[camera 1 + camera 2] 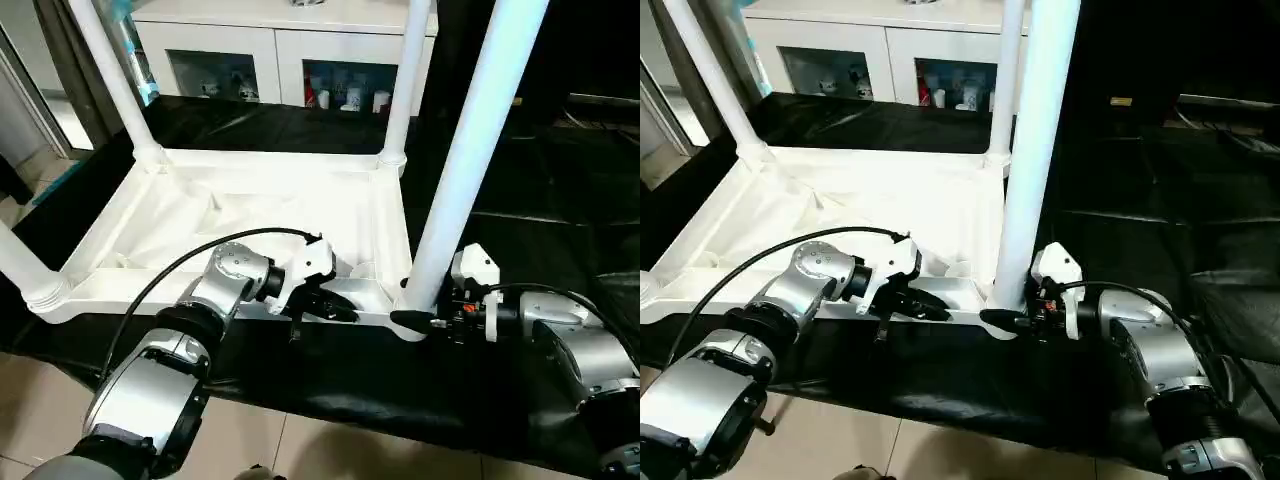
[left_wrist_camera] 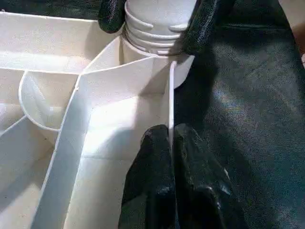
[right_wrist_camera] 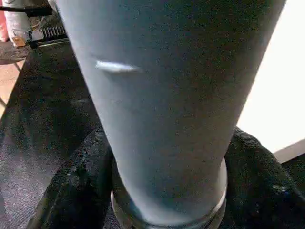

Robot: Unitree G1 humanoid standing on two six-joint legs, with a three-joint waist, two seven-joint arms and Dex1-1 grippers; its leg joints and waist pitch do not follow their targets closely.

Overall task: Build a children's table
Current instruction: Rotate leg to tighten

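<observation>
A black-sheeted table (image 1: 560,200) carries the work, with a white cabinet (image 1: 280,50) with glass doors behind it and pale floor tiles (image 1: 40,420) in front.

On the sheet lies the children's table, upside down: its ribbed top (image 1: 260,220) faces up, showing inner walls and round corner sockets. Four white legs stand upright in the corners. The near right leg (image 1: 470,150) is the closest and looks the thickest; the far right leg (image 1: 405,90) and the far left leg (image 1: 110,80) rise at the back; the near left leg (image 1: 25,275) shows just its lower part at the picture's left edge.

The right hand (image 1: 412,318) is at the foot of the near right leg, one black finger on each side of the tube just above its ringed end, touching or very nearly so; whether it grips is unclear.

The left hand (image 1: 335,308) is closed on the top's thin front wall (image 2: 170,100), one finger on each side of it, just beside the near right socket.
</observation>
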